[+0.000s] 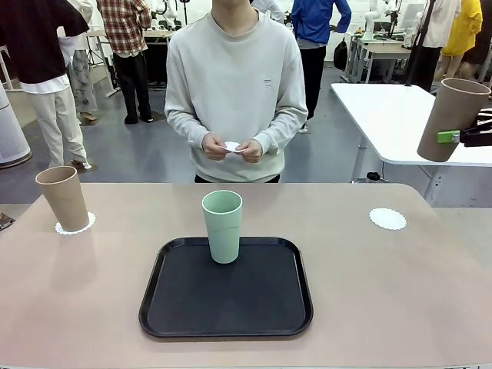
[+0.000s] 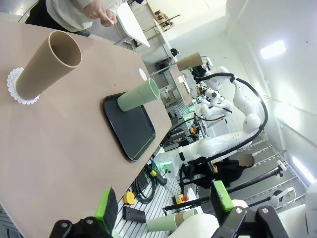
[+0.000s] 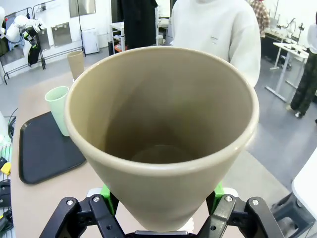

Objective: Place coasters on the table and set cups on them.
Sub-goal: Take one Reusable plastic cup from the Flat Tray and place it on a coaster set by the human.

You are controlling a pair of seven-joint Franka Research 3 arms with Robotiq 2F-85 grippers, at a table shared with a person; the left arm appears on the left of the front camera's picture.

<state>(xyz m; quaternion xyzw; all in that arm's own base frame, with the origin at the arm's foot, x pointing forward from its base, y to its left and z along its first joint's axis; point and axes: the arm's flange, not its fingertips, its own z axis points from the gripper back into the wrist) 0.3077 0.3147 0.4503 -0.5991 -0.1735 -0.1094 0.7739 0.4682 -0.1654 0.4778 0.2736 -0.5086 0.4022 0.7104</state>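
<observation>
Risk: right gripper (image 1: pixel 455 137) is clamped on the held tan cup (image 1: pixel 453 108), tilted in the air at the right side of the table (image 1: pixel 384 292). If lowered tilted or wide of the bare coaster (image 1: pixel 387 218), it could tip or miss. Left gripper (image 2: pixel 163 203) is spread wide, empty.

Counts: one table, one tray (image 1: pixel 226 315), three cups — left tan cup (image 1: pixel 64 198) on the left coaster (image 1: pixel 75 227), mint cup (image 1: pixel 222 226) on the tray, one held. Three coasters — the third coaster (image 1: pixel 232 146) is in the person's hands (image 1: pixel 231 147).
</observation>
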